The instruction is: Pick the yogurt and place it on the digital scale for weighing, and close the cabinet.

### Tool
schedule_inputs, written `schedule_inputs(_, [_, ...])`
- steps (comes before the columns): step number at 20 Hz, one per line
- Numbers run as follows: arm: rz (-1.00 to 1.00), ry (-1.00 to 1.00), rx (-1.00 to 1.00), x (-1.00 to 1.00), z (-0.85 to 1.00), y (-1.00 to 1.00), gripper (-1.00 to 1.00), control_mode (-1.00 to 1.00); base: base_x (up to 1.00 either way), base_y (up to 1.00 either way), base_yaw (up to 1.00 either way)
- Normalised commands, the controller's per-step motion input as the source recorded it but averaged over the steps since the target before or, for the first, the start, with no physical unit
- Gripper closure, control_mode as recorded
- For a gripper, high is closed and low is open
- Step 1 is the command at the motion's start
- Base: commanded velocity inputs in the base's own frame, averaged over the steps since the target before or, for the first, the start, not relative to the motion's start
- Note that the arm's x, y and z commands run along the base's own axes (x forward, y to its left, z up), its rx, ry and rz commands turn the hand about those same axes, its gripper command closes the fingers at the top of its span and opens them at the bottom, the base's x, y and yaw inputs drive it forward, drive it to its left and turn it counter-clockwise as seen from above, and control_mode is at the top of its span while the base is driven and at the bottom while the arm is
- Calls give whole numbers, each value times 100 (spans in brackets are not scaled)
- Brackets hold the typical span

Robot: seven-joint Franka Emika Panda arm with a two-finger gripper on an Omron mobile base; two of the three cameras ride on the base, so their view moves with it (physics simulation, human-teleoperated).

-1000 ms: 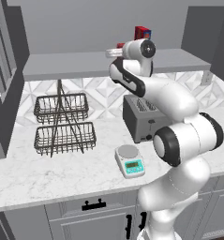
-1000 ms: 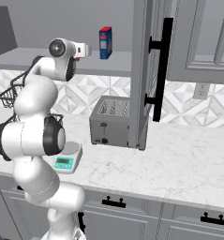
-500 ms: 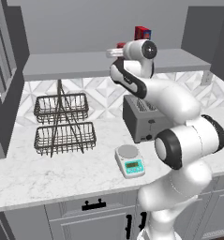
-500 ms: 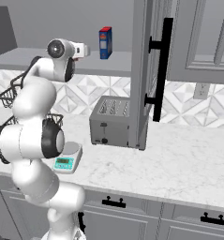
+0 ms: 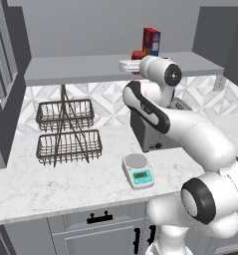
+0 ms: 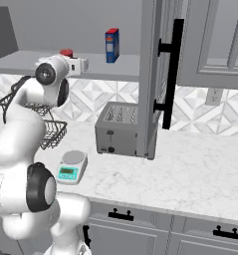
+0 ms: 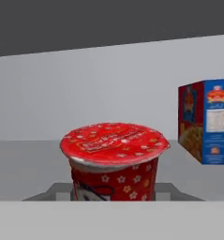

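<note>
On the grey open cabinet (image 6: 155, 74) shelf, the pincer (image 5: 134, 65) is closed on the small red tapered yogurt cup (image 7: 113, 161) (foil lid, starred sides), red-and-blue box (image 7: 205, 122) just beyond.

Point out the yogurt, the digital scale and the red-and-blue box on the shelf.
yogurt (image 7: 114, 142): hand view, on its red foil lid.
digital scale (image 5: 136, 161): left base view, on its round grey weighing plate.
red-and-blue box (image 6: 112, 46): right base view, on its blue front face.
</note>
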Motion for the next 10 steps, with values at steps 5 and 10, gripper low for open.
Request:
schedule_inputs(5, [0, -3, 0, -100, 0, 0, 100, -100, 0, 0, 0])
schedule_inputs(10, [5, 3, 0, -92, 0, -3, 100, -100, 0, 0, 0])
